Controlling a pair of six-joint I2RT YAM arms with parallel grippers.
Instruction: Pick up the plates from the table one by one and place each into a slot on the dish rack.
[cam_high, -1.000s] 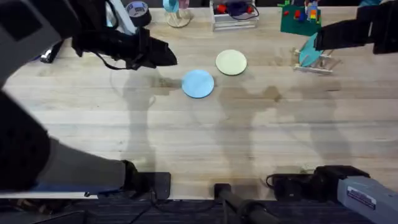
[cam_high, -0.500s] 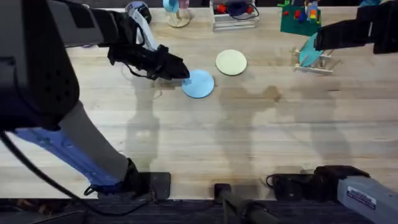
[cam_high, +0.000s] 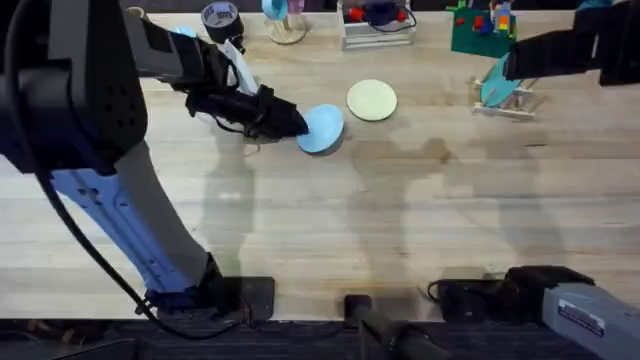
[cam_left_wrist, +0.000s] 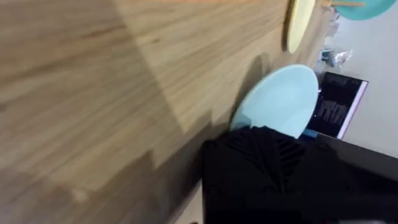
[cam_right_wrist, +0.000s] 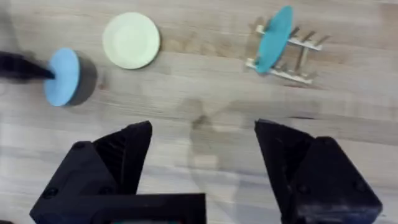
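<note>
My left gripper (cam_high: 292, 122) is shut and presses down on the left rim of the light blue plate (cam_high: 322, 128), which tilts up off the table (cam_high: 320, 220) and casts a shadow. In the left wrist view a black finger (cam_left_wrist: 267, 168) overlaps that plate (cam_left_wrist: 280, 102). The right wrist view shows the plate (cam_right_wrist: 62, 76) tilted too. The pale yellow plate (cam_high: 372, 100) (cam_right_wrist: 131, 40) lies flat just beyond it. The wooden dish rack (cam_high: 515, 102) (cam_right_wrist: 292, 59) stands at the far right with a teal plate (cam_high: 495, 80) (cam_right_wrist: 275, 37) upright in a slot. My right gripper (cam_right_wrist: 202, 140) hangs open high above the table, beside the rack (cam_high: 512, 65).
Along the far edge stand a tape roll (cam_high: 220, 17), a small stand (cam_high: 285, 25), a white wire rack (cam_high: 378, 25) and a green block set (cam_high: 483, 30). Bare wood stretches between the plates and the arm bases.
The left arm swung in from the left to the light blue plate, pressed down on its rim and tipped it up. The right arm has not moved.
</note>
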